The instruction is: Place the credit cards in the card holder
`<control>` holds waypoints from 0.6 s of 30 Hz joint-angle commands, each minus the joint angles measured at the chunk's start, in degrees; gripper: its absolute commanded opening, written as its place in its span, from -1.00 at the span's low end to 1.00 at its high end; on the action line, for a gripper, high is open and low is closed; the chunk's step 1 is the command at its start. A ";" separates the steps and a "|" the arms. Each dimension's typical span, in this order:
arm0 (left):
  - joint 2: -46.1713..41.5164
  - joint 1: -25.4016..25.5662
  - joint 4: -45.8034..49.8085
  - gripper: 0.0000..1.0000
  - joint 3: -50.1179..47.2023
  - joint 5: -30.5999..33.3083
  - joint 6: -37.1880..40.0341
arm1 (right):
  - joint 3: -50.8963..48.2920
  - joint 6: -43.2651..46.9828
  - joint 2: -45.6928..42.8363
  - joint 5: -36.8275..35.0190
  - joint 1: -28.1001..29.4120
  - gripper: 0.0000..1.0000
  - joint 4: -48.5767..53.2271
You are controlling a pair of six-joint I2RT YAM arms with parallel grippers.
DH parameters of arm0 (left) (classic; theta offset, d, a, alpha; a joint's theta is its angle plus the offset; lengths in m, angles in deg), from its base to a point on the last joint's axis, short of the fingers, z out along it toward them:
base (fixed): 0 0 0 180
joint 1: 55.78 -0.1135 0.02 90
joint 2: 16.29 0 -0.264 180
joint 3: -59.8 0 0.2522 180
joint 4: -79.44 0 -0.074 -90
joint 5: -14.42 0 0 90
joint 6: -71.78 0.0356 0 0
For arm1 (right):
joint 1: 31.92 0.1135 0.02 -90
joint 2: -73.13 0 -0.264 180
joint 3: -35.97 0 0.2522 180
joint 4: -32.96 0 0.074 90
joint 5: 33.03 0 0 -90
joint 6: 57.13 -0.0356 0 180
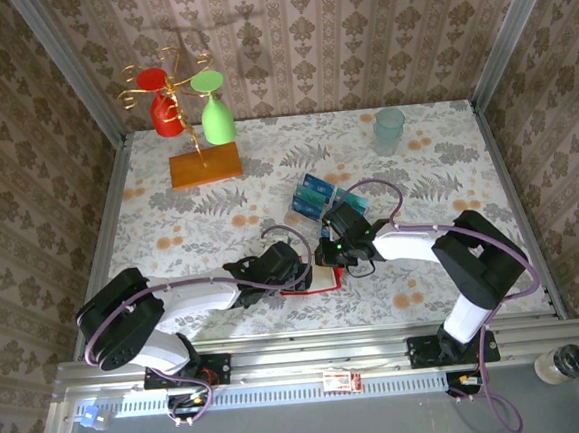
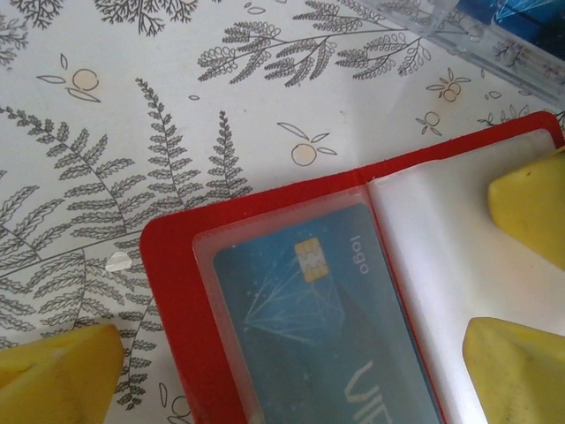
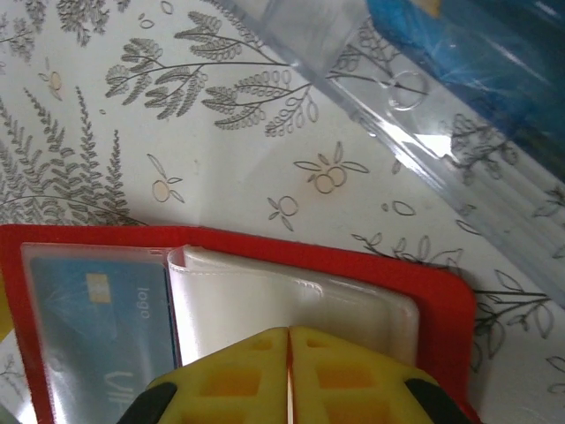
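Fern-and-fruit printed cloth covers the table [image 1: 171, 236], and near its front edge lies the glossy red folding card holder [image 1: 320, 282], opened flat. Over the holder's left half stands the left gripper [image 2: 291, 340], its yellow fingers spread wide and gripping nothing. The right gripper [image 3: 289, 353] sits over the right half with its jaws pressed together above the empty clear sleeves; whether a leaf is pinched I cannot tell. One blue chip-bearing plastic credit card [image 2: 300, 327] sits in the holder's left sleeve, so the task looks begun. Just beyond the holder, the clear acrylic tiered rack [image 1: 320, 199] holds more blue and teal cards [image 1: 315, 186], which by my judgement are left to move.
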 commanded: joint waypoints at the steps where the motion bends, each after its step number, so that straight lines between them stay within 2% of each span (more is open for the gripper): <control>1: 0.23 0.49 -1.49 1.00 0.57 0.34 1.43 | 0.78 -0.65 1.47 1.98 0.25 -0.83 -0.77; 9: -0.78 1.04 -5.52 1.00 -1.44 0.13 1.59 | 0.12 -1.67 2.42 2.50 0.56 -0.84 -2.32; 18: 1.89 1.46 -6.38 0.96 -2.21 -0.09 1.71 | -0.17 -2.65 2.80 2.75 0.56 -0.82 -3.24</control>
